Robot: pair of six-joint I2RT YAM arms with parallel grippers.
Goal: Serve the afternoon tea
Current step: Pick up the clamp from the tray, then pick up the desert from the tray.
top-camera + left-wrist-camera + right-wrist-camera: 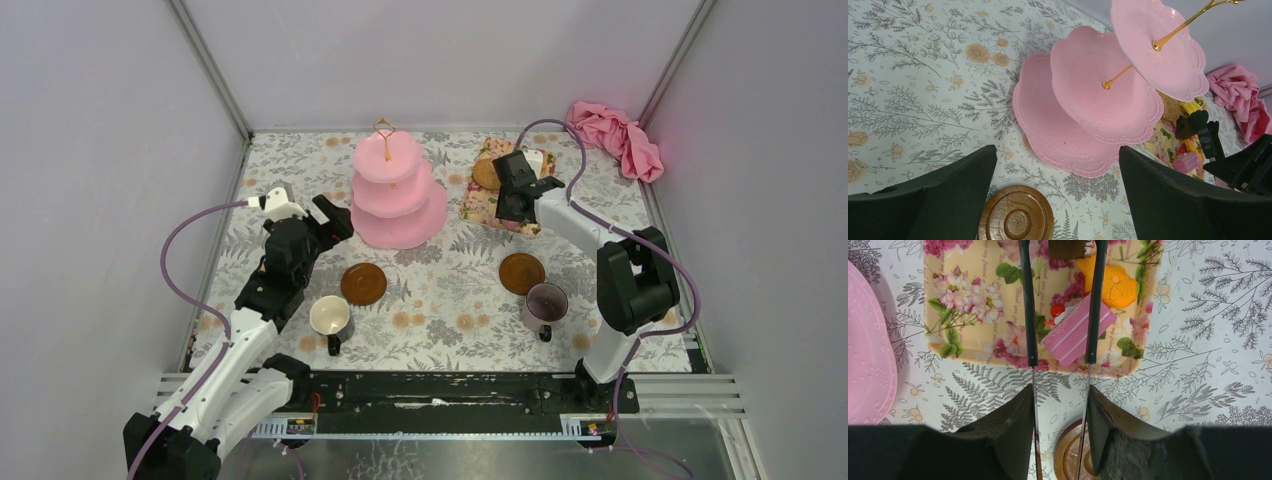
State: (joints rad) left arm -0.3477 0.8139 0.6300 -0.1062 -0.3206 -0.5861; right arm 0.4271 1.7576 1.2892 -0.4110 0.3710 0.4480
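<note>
The pink three-tier cake stand (398,195) (1088,100) stands at the back middle, its tiers bare. My left gripper (310,215) (1057,152) hangs open just left of it, above a brown saucer (363,284) (1017,215). My right gripper (515,195) (1060,390) holds slim black tongs (1028,315). The tong tips reach past a pink layered cake slice (1075,332) to a brown piece on a floral tray (973,335). An orange biscuit (1115,285) lies beside the slice. A white mug (330,318) and a purple mug (546,303) stand near the front, each by its own saucer (522,273).
A pink cloth (618,138) lies crumpled in the back right corner. A round tan biscuit (487,173) sits on the tray's left end. Walls close in the flowered table on the left, back and right.
</note>
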